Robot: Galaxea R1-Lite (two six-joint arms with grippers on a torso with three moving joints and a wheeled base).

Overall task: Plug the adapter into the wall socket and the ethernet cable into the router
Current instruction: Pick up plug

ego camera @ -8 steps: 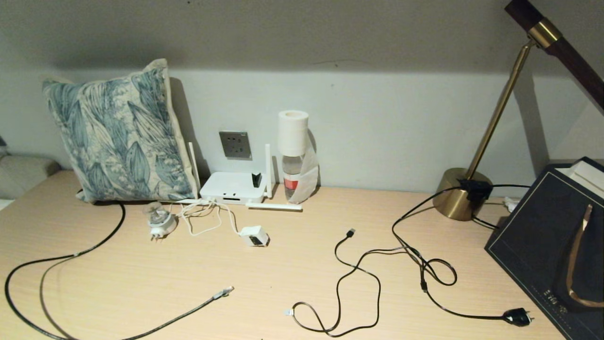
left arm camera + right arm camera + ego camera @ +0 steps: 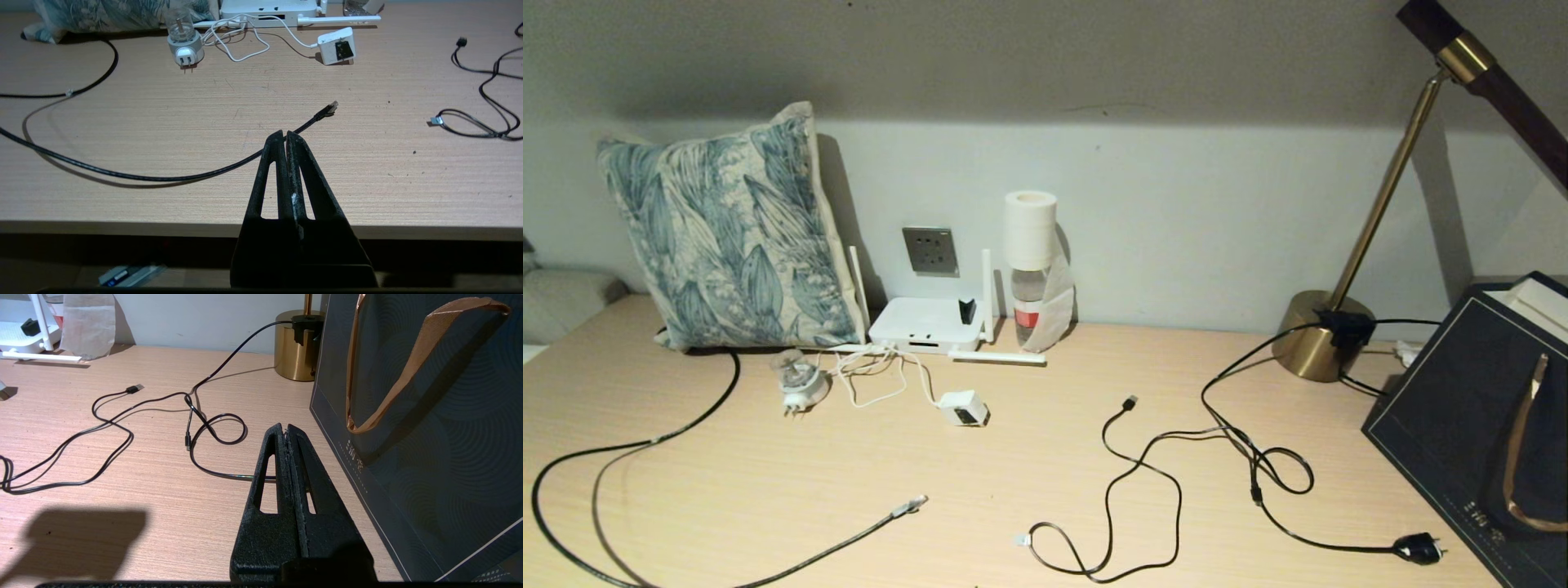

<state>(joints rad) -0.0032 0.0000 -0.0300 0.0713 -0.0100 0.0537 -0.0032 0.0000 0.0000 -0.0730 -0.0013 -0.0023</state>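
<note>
Left gripper (image 2: 285, 134) closed, empty, at desk edge. Adapter (image 2: 336, 45) lies ahead, slightly right of it, near router (image 2: 269, 7); left arm nearer. Right gripper (image 2: 285, 427) closed, parked by bag (image 2: 429, 416).

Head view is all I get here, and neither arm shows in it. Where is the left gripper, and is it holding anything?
Observer: The left gripper hangs shut and empty near the desk's front edge, above the ethernet cable.
Operator: Which way does the cable's connector point?
Observer: Its clear tip points toward the adapter, which lies unplugged on the desk.
Operator: And the right gripper?
Observer: The right gripper is shut and empty too, beside the dark paper bag.
</note>
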